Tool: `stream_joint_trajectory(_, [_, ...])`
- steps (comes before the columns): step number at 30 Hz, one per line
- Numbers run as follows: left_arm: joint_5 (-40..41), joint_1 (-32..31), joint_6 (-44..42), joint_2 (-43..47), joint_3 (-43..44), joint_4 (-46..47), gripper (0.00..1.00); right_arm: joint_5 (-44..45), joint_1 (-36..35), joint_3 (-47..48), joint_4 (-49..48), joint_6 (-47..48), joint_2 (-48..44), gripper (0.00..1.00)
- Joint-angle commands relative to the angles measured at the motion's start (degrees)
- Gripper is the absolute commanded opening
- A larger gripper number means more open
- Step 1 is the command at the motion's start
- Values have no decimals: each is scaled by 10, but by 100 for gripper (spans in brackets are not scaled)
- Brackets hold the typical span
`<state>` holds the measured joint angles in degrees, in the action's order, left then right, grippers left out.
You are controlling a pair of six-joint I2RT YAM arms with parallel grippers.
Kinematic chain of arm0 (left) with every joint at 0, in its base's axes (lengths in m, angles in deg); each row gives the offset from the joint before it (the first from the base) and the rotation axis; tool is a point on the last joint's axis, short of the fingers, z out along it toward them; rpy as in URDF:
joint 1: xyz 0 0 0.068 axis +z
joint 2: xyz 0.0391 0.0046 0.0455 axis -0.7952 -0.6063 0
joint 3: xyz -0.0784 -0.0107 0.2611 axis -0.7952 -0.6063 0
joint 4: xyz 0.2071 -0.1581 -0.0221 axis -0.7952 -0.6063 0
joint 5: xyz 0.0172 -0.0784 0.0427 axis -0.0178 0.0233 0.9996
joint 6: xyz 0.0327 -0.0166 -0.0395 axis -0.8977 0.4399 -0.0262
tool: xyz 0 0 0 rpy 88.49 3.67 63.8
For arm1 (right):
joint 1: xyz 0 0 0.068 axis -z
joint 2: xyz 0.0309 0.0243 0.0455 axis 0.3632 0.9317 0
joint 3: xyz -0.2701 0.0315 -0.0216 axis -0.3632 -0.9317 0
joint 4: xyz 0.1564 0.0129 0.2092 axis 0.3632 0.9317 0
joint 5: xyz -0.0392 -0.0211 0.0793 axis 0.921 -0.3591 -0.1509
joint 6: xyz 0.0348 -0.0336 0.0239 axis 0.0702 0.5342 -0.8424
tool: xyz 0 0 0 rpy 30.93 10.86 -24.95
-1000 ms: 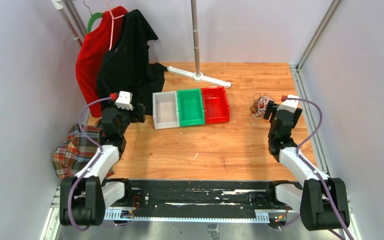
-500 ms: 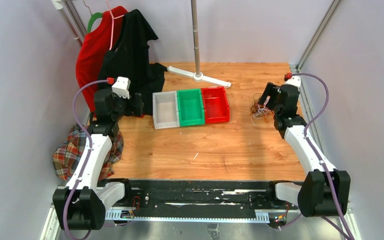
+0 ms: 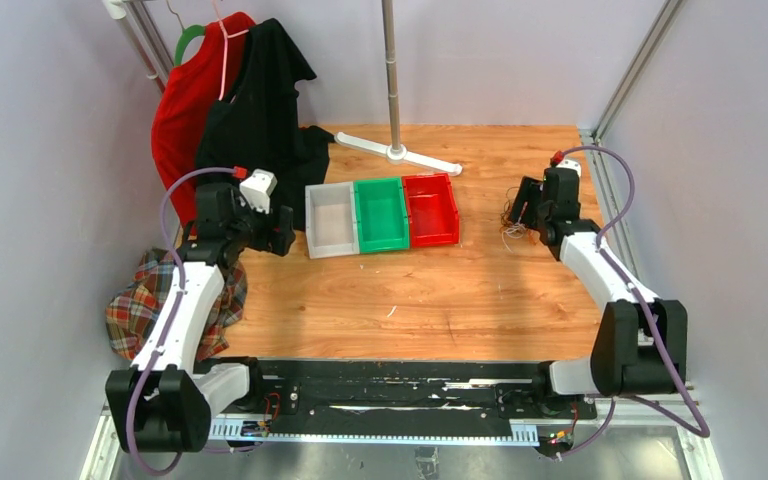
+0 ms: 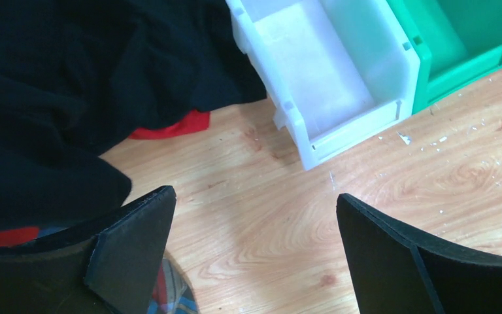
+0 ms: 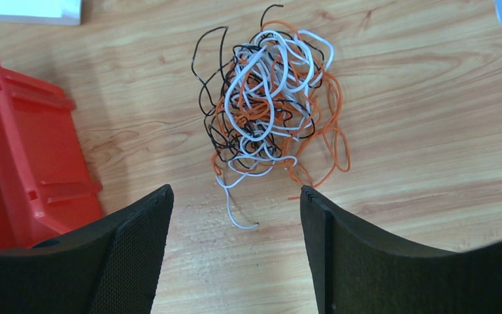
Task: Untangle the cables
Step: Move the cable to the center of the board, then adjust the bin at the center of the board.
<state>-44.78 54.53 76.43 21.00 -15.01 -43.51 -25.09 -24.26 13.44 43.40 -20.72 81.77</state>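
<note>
The cables (image 5: pixel 269 101) lie as one fist-sized tangle of white, orange and black wires on the wooden table, at the far right in the top view (image 3: pixel 512 216). My right gripper (image 5: pixel 236 195) is open and empty, just short of the tangle, with a loose white strand end between its jaws; in the top view it (image 3: pixel 524 203) hangs over the tangle. My left gripper (image 4: pixel 255 196) is open and empty over bare wood near the white bin, far from the cables, on the table's left side (image 3: pixel 282 226).
White (image 3: pixel 328 222), green (image 3: pixel 381 214) and red (image 3: pixel 431 209) bins stand side by side at the table's middle; the red bin (image 5: pixel 19 150) is left of the tangle. Black and red garments (image 4: pixel 59 85) hang far left. A plaid cloth (image 3: pixel 150 300) lies left. A white stand base (image 3: pixel 397 152) sits at the back.
My right arm has reached forward and tipped its gripper down over the tangle. My left arm has turned its gripper and moved it slightly, still near the white bin.
</note>
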Motion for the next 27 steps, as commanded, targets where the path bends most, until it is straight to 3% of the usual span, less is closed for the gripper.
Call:
stream_joint_trajectory(1, [-52, -2, 8, -38, 14, 2, 98, 16, -6, 22, 5, -2, 27, 70])
stream_joint_trajectory(4, [-51, -19, 18, -80, 26, 11, 99, 30, -6, 34, 4, 6, 50, 70])
stream_joint_trajectory(13, [-74, -46, 65, -181, 68, 43, 90, 44, -4, 71, 14, -2, 147, 70])
stream_joint_trajectory(22, [-76, -63, 76, -233, 76, 94, 68, -4, -5, 67, 24, -18, 149, 56])
stream_joint_trajectory(27, [-71, -64, 76, -252, 79, 112, 61, -21, -5, 52, 19, -20, 146, 48])
